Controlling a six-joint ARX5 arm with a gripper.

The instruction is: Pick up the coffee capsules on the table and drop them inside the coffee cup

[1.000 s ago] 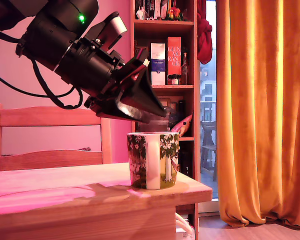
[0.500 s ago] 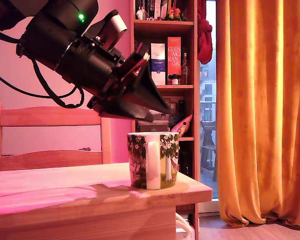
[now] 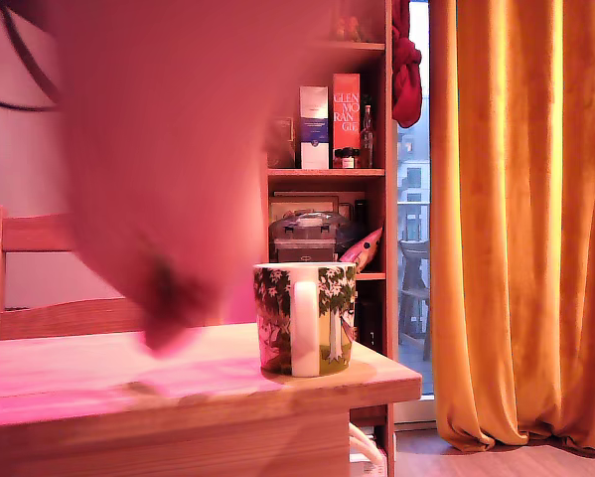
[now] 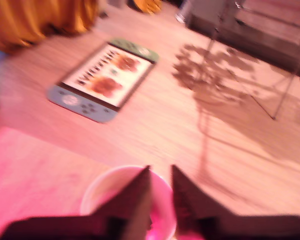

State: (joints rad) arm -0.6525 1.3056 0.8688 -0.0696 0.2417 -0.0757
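The hand [image 4: 161,172], fingers shut and pinching nothing I can see, hangs just above the coffee cup [image 4: 124,200] on the counter [image 3: 307,383].

The coffee cup [image 3: 305,319] is white, printed with dark green leafy trees, and its handle is plain white. It stands on the table [image 3: 98,393], light wood tinted pink. Beside the coffee cup hang orange-gold curtains [image 3: 520,219]; below it lies a patterned rug [image 4: 103,80] with one blue-grey end and one green end.
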